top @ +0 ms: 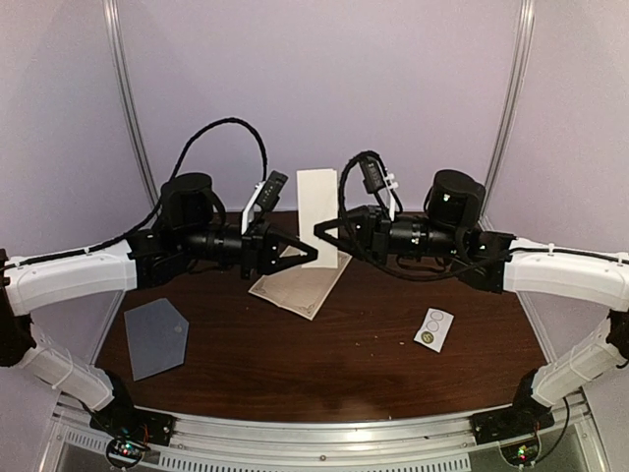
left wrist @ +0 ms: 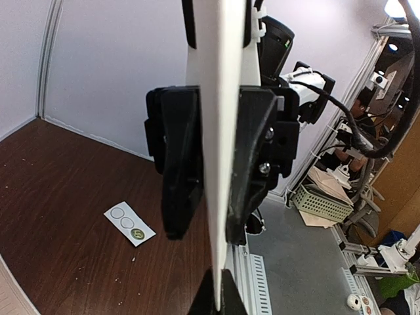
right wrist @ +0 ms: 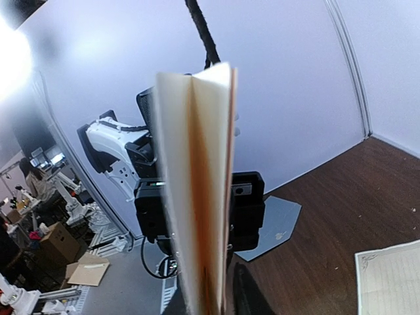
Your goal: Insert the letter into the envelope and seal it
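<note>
You have on the dark brown surface (top: 324, 374), toward its right side, one small white sticker strip (top: 433, 329) lying flat with two empty circles and one dark round sticker, and near the middle one tan sheet (top: 295, 292) with a printed border, also flat.

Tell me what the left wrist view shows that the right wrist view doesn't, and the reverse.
Only the left wrist view: the sticker strip on the table, and the right pincer opening at the letter. Only the right wrist view: the envelope lying flat on the table, a corner of the tan sheet, and the left pincer gripping from the far side. Both: the letter held upright and edge-on to the camera, off the table.
</note>
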Available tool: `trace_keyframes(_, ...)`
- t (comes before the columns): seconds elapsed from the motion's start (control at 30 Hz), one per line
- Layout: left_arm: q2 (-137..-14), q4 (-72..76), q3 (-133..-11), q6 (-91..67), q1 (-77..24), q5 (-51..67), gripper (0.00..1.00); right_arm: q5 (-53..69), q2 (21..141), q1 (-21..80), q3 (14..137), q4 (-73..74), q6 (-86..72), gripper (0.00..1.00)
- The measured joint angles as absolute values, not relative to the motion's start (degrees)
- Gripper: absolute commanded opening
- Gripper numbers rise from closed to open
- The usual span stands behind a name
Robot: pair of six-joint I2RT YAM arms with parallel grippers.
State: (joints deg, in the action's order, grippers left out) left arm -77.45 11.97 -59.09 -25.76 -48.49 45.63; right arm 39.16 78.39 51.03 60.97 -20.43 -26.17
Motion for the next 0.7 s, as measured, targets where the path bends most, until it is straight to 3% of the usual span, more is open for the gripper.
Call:
trace_keyframes(0.07, -77.5, 11.9, -59.0, -25.6, -48.5, 45.5, 0.0, 38.3, 78.2, 50.9, 60.8, -20.9, -26.6, 0.31)
trace_keyframes(0.23, -77.5, 11.9, -58.6, -25.2, -48.5, 45.1, 0.0, 37.2, 78.0, 50.3, 60.3, -23.5, -28.3, 0.29)
trace_keyframes(0.27, -77.5, 11.9, -58.6, -25.1, -48.5, 45.0, 0.0, 37.2, 78.0, 50.3, 60.3, -24.2, -28.7, 0.26)
trace_keyframes(0.37, -77.5, 11.8, -58.5, -24.8, -48.5, 44.9, 0.0, 37.5, 78.0, 50.3, 60.3, -25.9, -29.5, 0.04)
trace_keyframes(0.47, -77.5, 11.2, -58.5, -24.3, -48.5, 44.3, 0.02, 38.0, 78.2, 50.3, 60.3, -27.2, -30.5, 0.0)
trace_keyframes(0.57, -77.5, 10.4, -58.5, -23.6, -48.5, 42.3, 0.39, 38.3, 78.2, 50.2, 60.2, -27.2, -30.4, 0.0)
trace_keyframes(0.63, -77.4, 8.8, -58.5, -23.4, -48.6, 39.8, 0.57, 37.7, 78.0, 50.2, 59.6, -27.2, -30.3, 0.0)
trace_keyframes(0.7, -77.2, 6.4, -58.2, -23.5, -48.6, 35.4, 0.68, 35.9, 77.1, 49.8, 58.8, -26.0, -30.0, 0.0)
